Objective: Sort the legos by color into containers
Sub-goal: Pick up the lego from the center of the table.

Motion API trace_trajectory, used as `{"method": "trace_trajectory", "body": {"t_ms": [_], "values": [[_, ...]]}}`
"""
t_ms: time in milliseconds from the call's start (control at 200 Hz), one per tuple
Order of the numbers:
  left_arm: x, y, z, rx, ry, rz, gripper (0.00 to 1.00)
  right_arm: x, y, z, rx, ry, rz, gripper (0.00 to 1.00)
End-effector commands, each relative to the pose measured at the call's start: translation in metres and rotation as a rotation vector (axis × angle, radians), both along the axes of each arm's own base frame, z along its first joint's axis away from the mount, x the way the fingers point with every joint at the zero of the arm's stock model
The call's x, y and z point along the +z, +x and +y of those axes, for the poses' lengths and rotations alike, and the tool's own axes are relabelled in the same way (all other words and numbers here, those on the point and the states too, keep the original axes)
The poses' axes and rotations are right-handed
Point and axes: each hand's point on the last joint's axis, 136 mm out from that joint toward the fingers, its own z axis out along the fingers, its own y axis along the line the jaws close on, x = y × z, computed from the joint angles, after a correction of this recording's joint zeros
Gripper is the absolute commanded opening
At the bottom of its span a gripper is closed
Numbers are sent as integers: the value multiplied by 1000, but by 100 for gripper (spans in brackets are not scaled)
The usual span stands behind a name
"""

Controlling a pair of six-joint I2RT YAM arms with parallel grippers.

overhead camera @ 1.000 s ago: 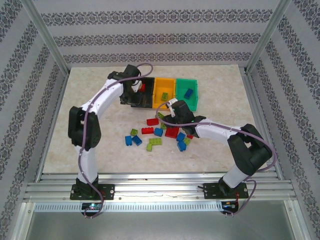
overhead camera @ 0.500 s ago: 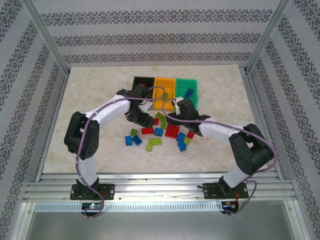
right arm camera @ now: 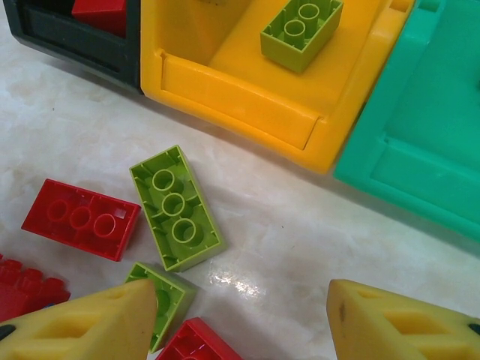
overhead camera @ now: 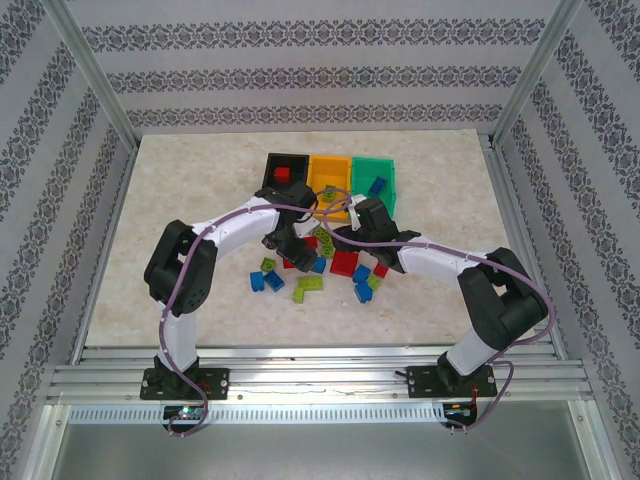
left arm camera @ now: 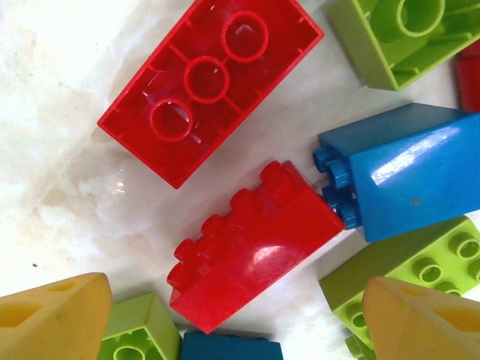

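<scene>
Hovering your left gripper (left arm camera: 236, 315) spread over the side-lying red brick (left arm camera: 251, 251), you are lining up a pick needing descent and pinch, your right gripper (right arm camera: 247, 322) hanging spread near the lime brick (right arm camera: 176, 208) by the orange bin (right arm camera: 240, 112).

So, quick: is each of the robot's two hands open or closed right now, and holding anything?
Left hand: open, holding nothing, poised over a small red studded plastic brick.
Right hand: open, holding nothing.
</scene>
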Motion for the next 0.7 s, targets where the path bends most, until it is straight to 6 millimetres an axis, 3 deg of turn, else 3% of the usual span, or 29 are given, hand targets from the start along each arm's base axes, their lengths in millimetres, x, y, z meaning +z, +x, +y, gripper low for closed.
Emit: {"method": "trace_trajectory", "body": {"t_ms": [0, 255, 395, 565, 695], "values": [[-7, -1, -5, -44, 15, 15, 87, 11, 0, 4, 4, 42, -21, 62], [-17, 1, -6, -39, 33, 31, 81, 11, -1, 5, 7, 46, -19, 63], [-21, -3, -9, -46, 31, 54, 63, 13, -2, 8, 17, 55, -25, 63], [-23, -3, -7, -49, 47, 50, 59, 13, -3, 9, 19, 54, -25, 63], [-29, -5, -6, -62, 73, 52, 48, 14, -3, 10, 21, 54, -29, 63]]}}
